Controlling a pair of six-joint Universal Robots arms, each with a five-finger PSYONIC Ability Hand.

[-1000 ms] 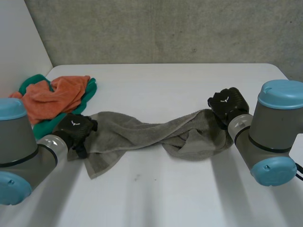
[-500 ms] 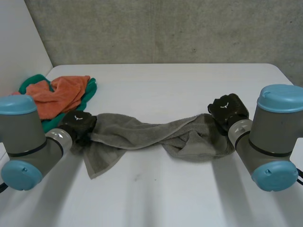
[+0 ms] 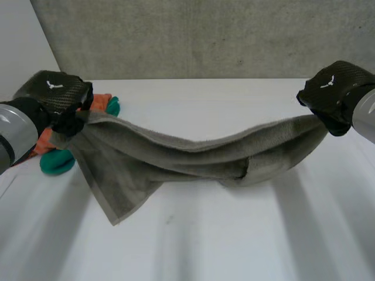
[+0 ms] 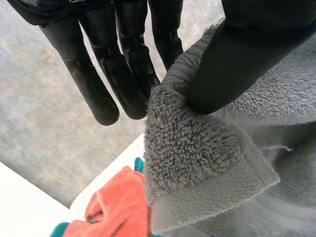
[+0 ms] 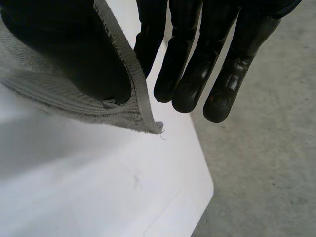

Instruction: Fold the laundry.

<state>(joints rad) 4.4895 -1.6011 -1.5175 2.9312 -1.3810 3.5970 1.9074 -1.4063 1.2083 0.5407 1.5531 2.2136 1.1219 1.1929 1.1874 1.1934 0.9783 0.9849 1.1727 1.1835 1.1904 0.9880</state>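
Both hands: your left hand [image 3: 55,96] and right hand [image 3: 334,96] pinch opposite ends of the towel [image 3: 193,155].
Long axis: hand to hand, sagging midway.

A grey concrete wall [image 3: 205,35] rises behind the white table [image 3: 205,246], with a white wall [image 3: 23,47] beside it.

Grey towel [image 3: 193,155]: matt looped terry cloth with a flat-woven band near the hem; orange cloth [image 4: 118,212] and green cloth [image 3: 57,163]: soft matt fabric; left hand [image 3: 55,93] and right hand [image 3: 334,93]: black, weave-patterned backs, smooth semi-gloss fingers; tabletop [image 3: 234,234]: white, smooth, matt; wall [image 3: 205,35]: rough grey concrete.
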